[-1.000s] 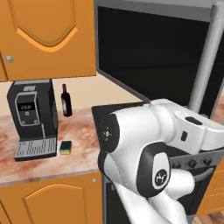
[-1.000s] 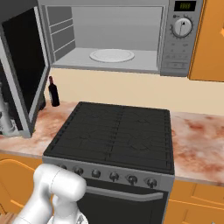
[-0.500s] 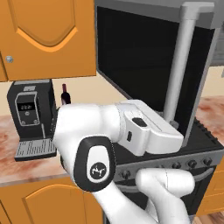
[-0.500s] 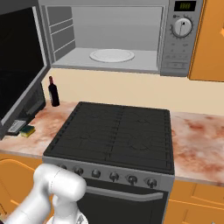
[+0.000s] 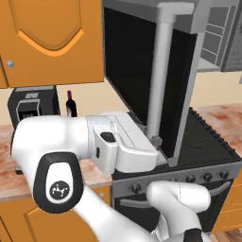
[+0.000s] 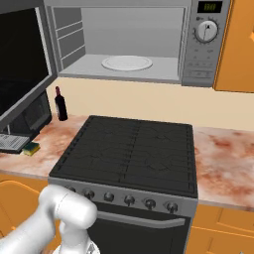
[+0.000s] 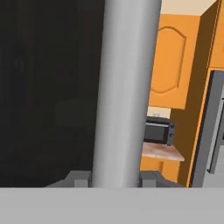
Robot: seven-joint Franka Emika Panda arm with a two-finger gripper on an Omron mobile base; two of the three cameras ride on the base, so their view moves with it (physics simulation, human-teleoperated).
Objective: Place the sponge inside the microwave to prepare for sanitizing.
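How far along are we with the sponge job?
Done: the microwave door stands wide open, with its turntable bare. In hand: the tool sits at the door handle, a fingertip on each side of the bar. Left: the sponge lies on the counter by the coffee machine; it has yet to be picked up and placed inside.

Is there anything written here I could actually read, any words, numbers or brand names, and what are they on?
Nothing can be read for certain.
Grey box microwave, small display: glowing digits, too blurred to read.
Microwave dial: tick marks, no legible numbers.
Black coffee machine, front panel: white markings, too small.
Dark wine bottle: no legible label.
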